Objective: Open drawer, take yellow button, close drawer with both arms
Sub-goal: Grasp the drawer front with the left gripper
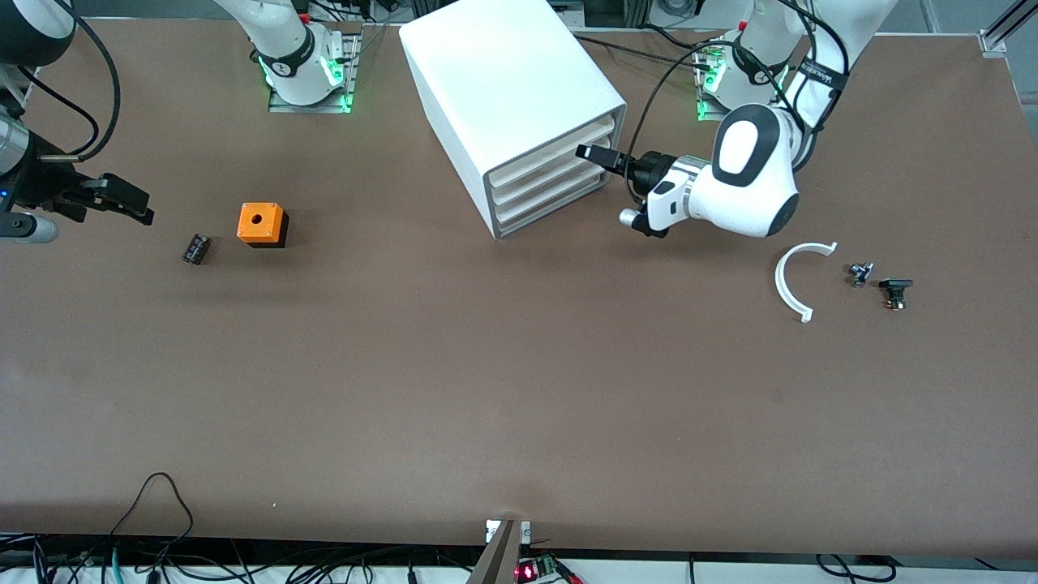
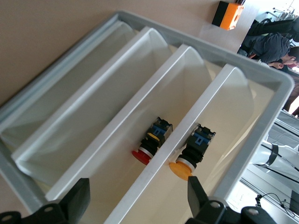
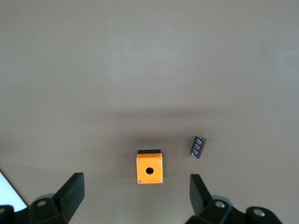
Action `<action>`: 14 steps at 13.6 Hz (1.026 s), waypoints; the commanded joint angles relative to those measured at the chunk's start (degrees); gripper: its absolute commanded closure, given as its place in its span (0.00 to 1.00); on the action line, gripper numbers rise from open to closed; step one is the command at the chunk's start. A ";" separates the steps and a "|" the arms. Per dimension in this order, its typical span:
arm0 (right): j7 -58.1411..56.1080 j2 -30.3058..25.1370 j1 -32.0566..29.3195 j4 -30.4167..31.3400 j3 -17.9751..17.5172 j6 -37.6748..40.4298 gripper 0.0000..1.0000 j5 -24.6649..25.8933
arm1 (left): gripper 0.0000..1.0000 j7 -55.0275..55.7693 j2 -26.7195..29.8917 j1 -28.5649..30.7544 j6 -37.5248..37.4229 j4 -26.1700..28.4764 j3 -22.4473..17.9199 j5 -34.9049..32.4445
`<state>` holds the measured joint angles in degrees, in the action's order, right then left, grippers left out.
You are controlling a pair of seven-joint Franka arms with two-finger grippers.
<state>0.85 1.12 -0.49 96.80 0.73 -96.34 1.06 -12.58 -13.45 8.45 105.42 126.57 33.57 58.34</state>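
Observation:
The white cabinet (image 1: pixel 511 89) stands toward the robots' side of the table, and its four drawers look pushed in. My left gripper (image 1: pixel 596 154) is at the top drawer (image 1: pixel 551 158). In the left wrist view this gripper (image 2: pixel 138 196) is open, with the drawer's white front lip (image 2: pixel 184 128) running between its fingers. The orange-capped button (image 2: pixel 187 161) lies inside that drawer, close to one fingertip (image 2: pixel 195 191). A red-capped button (image 2: pixel 148 147) lies in the drawer beside it. My right gripper (image 1: pixel 122 199) waits open over the right arm's end of the table, holding nothing.
An orange cube with a round hole (image 1: pixel 261 223) and a small black ribbed block (image 1: pixel 196 248) lie near the right gripper. Both show in the right wrist view, the cube (image 3: pixel 149 169) and the block (image 3: pixel 198 146). A white curved piece (image 1: pixel 791 284) and two small dark parts (image 1: pixel 861 273) (image 1: pixel 895 290) lie near the left arm.

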 commanded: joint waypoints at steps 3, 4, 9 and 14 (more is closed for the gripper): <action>-0.58 0.20 -0.30 -1.09 -0.38 1.07 0.00 0.61 | 0.18 -1.57 -0.18 0.43 2.24 3.42 3.17 2.13; -0.58 0.20 -0.30 -1.18 -0.47 1.07 0.00 0.61 | 0.32 -1.57 -0.18 0.43 2.50 3.68 3.17 2.13; -0.41 0.20 -0.30 -1.09 -0.47 1.25 0.00 0.61 | 1.00 -1.75 -0.27 0.25 3.65 3.77 3.17 1.43; -0.15 0.37 -0.30 -1.09 -0.47 1.25 0.00 0.52 | 1.00 -1.66 1.14 3.24 8.48 1.24 -1.99 0.72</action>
<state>0.84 1.13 -0.49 96.77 0.71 -96.19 1.06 -14.52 -12.71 9.51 110.62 128.85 35.54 59.59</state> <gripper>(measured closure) 0.000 0.678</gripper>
